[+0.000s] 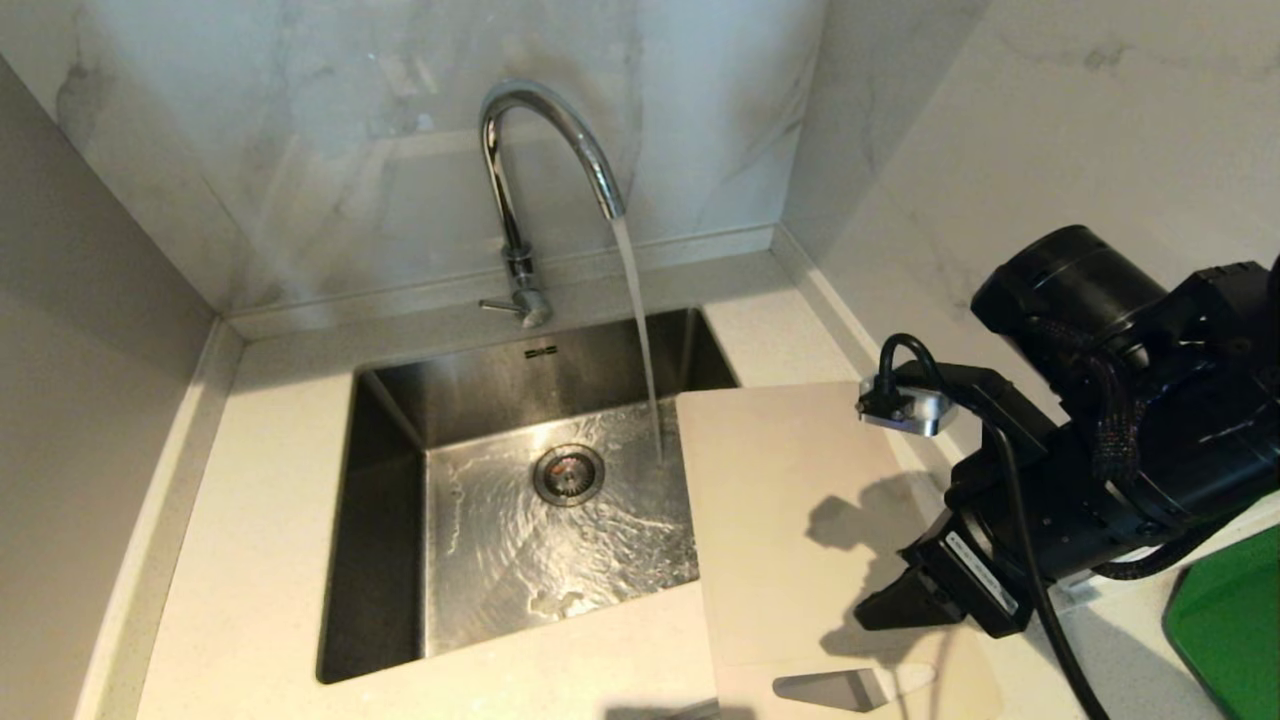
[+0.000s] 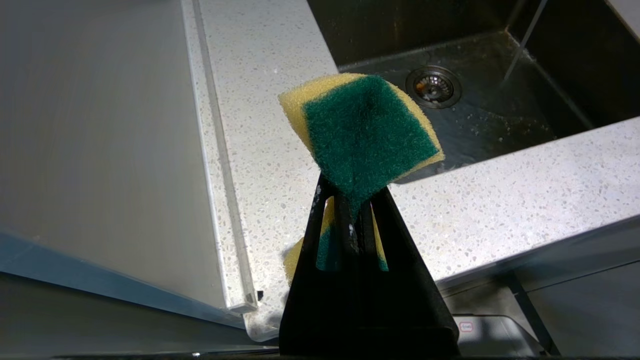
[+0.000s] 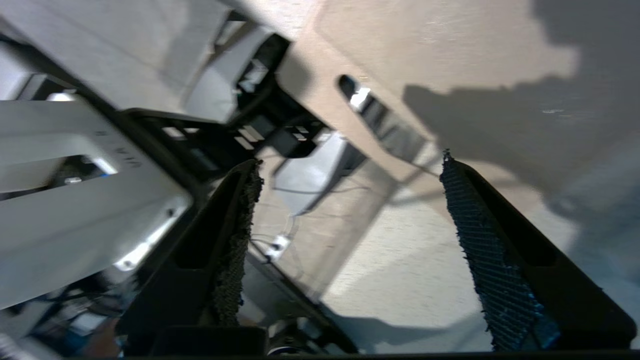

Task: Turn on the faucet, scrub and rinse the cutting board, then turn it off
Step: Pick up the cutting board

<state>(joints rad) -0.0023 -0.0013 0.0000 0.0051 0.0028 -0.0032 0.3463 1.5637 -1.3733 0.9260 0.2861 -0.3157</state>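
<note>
The chrome faucet (image 1: pixel 545 150) arches over the sink, and a stream of water (image 1: pixel 640 330) falls from its spout. Its thin lever (image 1: pixel 498 305) sticks out at the base. The beige cutting board (image 1: pixel 800 520) lies flat on the counter right of the sink, one edge over the basin, its handle cutout (image 1: pixel 850 688) nearest me. My right gripper (image 1: pixel 885 605) hovers over the board's right side, open and holding nothing; the right wrist view shows the board (image 3: pixel 450 60) beyond its spread fingers (image 3: pixel 452 200). My left gripper (image 2: pixel 350 195), out of the head view, is shut on a green-and-yellow sponge (image 2: pixel 367 132).
The steel sink (image 1: pixel 385 560) has a round drain (image 1: pixel 568 474) and water spreading over its floor. Speckled counter (image 1: pixel 250 560) surrounds it, with marble walls behind and to the right. A green object (image 1: pixel 1230 630) sits at the far right edge.
</note>
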